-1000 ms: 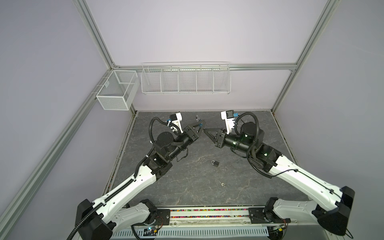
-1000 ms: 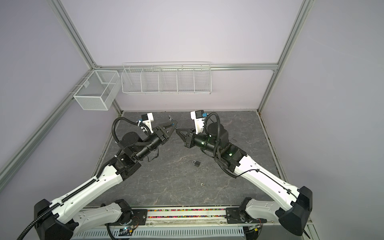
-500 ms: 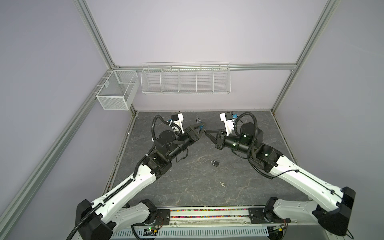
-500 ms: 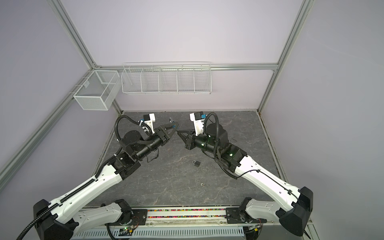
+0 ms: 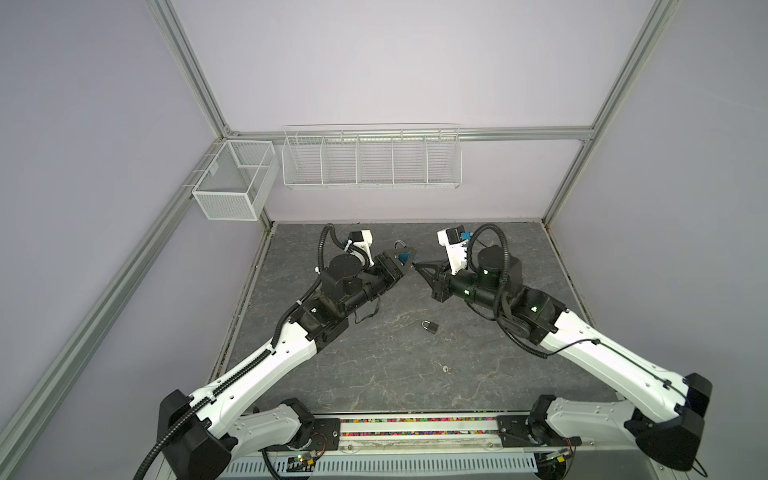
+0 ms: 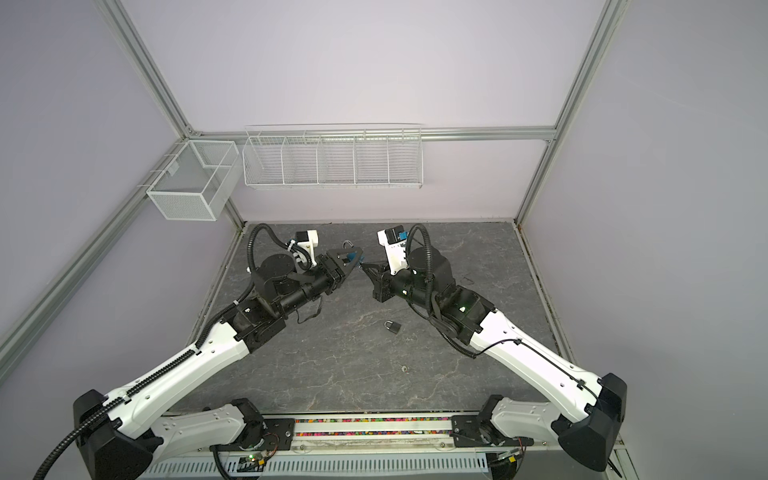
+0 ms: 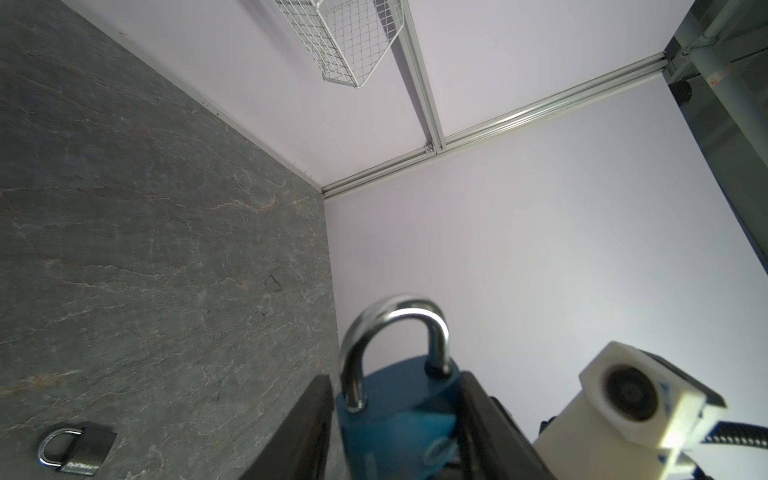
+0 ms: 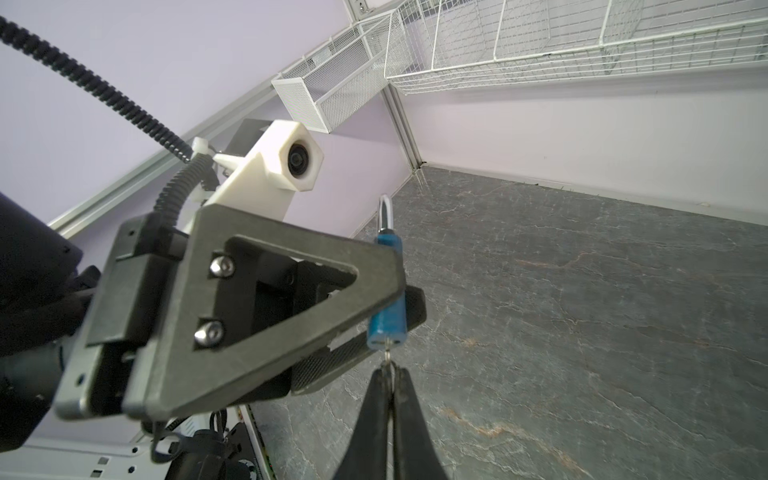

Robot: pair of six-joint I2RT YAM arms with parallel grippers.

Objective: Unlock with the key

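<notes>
Counter [image 5: 374, 365] of grey stone, left arm [image 5: 266, 365] and right arm [image 5: 615, 365] meeting above it.
Blue padlock [image 8: 386, 316] is held in the air, clamped in the left arm's jaws. Black padlock [image 5: 430, 327] lies loose on the counter near the right arm. Small key [image 8: 387, 353] is pinched in the right arm's closed jaws, its tip at the blue padlock's base.
</notes>
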